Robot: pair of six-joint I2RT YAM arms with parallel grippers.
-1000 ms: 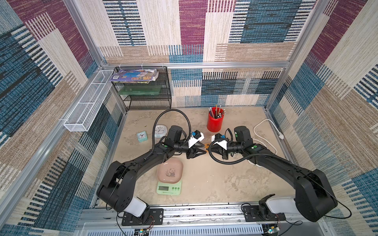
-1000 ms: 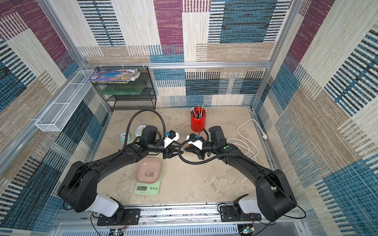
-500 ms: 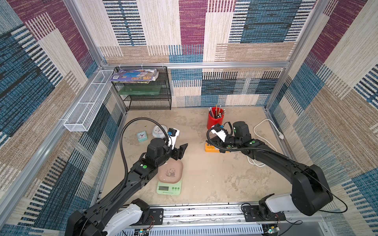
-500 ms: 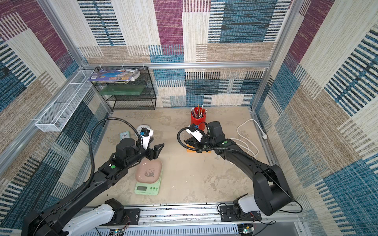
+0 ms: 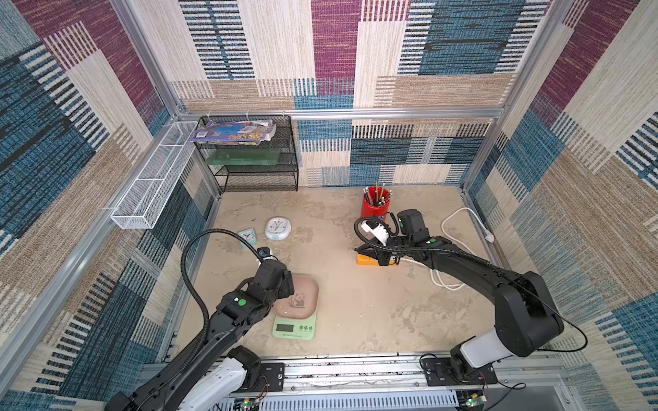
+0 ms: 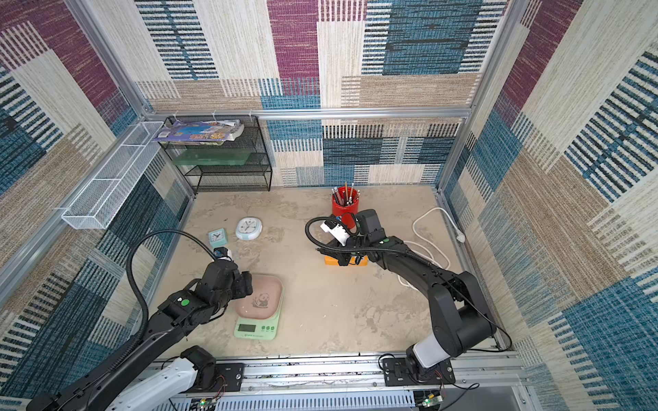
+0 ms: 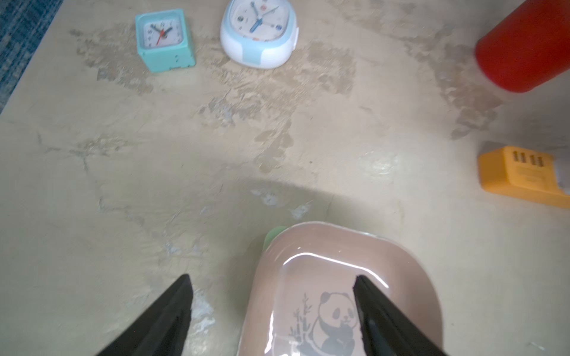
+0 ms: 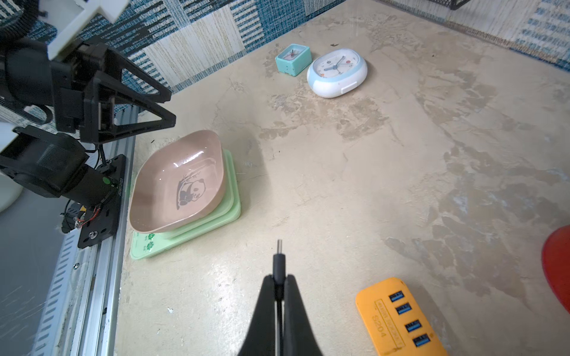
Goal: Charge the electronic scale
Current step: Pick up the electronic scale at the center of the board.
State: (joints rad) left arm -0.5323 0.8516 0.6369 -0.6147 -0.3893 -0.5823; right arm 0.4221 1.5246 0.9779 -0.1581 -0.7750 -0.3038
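The electronic scale (image 5: 293, 326) (image 6: 255, 327) lies near the table's front edge, mint green, with a pink panda tray (image 5: 301, 299) (image 7: 339, 262) (image 8: 182, 185) on top. My left gripper (image 7: 271, 277) (image 5: 288, 284) hangs open over the tray's left back corner, one finger over the table and one over the panda; nothing is between them. My right gripper (image 8: 279, 279) (image 5: 359, 251) is shut on a black charging plug (image 8: 279, 262), whose metal tip points toward the scale. It hovers by the orange USB hub (image 5: 370, 260) (image 8: 401, 320), well to the scale's right.
A round white clock (image 5: 277, 227) and a small teal clock (image 5: 247, 235) stand behind the scale. A red pen cup (image 5: 375, 208) stands behind the hub, and a white cord (image 5: 448, 227) loops at the right. A black mesh rack (image 5: 256, 170) fills the back left corner.
The two grippers were together at the table's middle. My left arm has drawn back to the scale and its jaws have opened. My right gripper has barely moved by the hub, still shut.
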